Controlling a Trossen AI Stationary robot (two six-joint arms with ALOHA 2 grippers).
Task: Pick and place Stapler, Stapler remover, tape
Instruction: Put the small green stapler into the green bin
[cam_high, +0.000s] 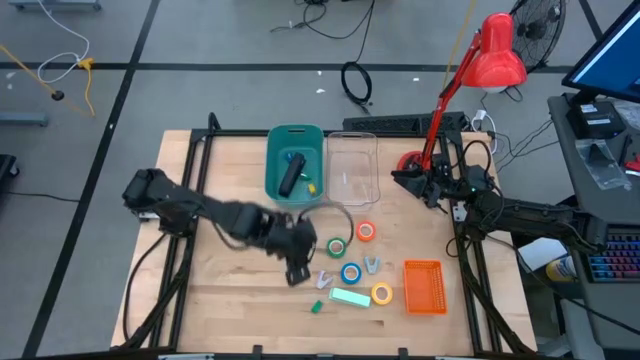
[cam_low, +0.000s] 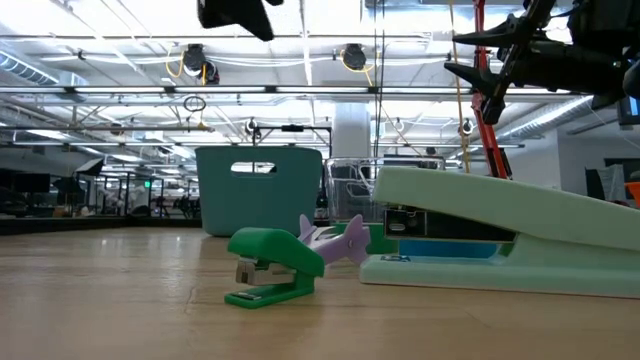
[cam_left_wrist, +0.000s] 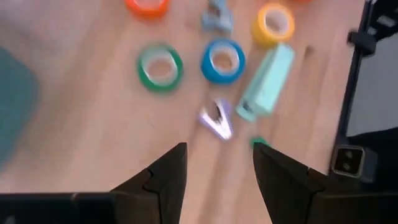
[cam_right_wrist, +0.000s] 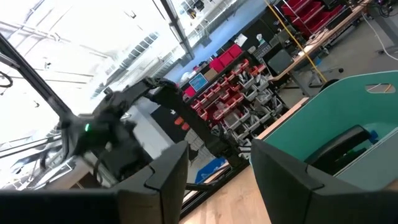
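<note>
High view | teal bin (cam_high: 273, 158): black Stapler (cam_high: 291, 175) inside | left hand (cam_high: 300, 268) open | right hand (cam_right_wrist: 219, 163) open

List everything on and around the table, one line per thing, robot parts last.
Teal plastic bin: one, far centre of the table.
Long black stapler: one, inside the teal bin with a few small coloured items.
Clear plastic bin: one, right beside the teal bin.
Ring-shaped tape rolls: four, orange-red, green, blue, yellow, clustered right of centre.
Mint-green stapler: one, near edge.
Small green stapler: one, left of the mint one.
Purple staple remover: one, beside the blue roll.
Grey staple remover: one, below the orange-red roll.
Orange mesh basket: one, right side.
Red desk lamp: one, far right.
Left hand: open, over the table near the purple remover.
Right hand: open, far right by the clear bin.
</note>
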